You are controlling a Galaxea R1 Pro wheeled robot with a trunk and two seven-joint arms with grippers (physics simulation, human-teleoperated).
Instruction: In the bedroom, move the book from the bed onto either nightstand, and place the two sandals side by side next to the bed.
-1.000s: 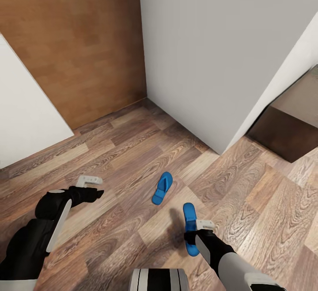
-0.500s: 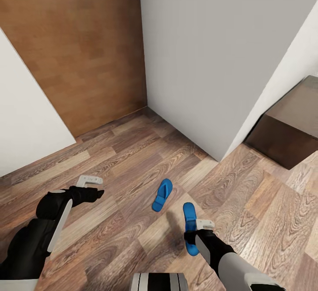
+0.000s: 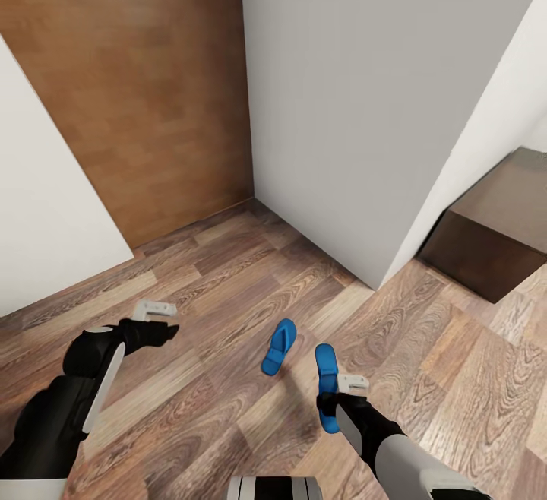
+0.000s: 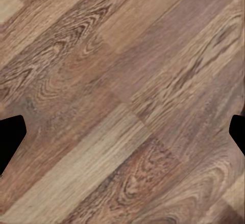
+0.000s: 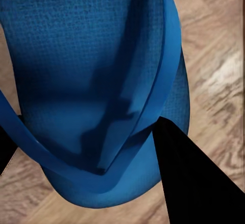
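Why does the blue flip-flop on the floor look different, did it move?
No. The loose sandal keeps its place on the floor planks near the wall corner; only the camera shifted.

One sandal (image 3: 279, 346) lay on the floor (image 3: 213, 287), the other sandal (image 3: 327, 386) just right of it at the right gripper (image 3: 339, 393). A door (image 3: 129, 82) stood behind, a cabinet (image 3: 497, 230) far right.

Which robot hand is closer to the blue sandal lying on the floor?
Right. The right gripper, holding the other sandal, sits just beside the loose sandal. The left gripper hangs farther off across bare floor.
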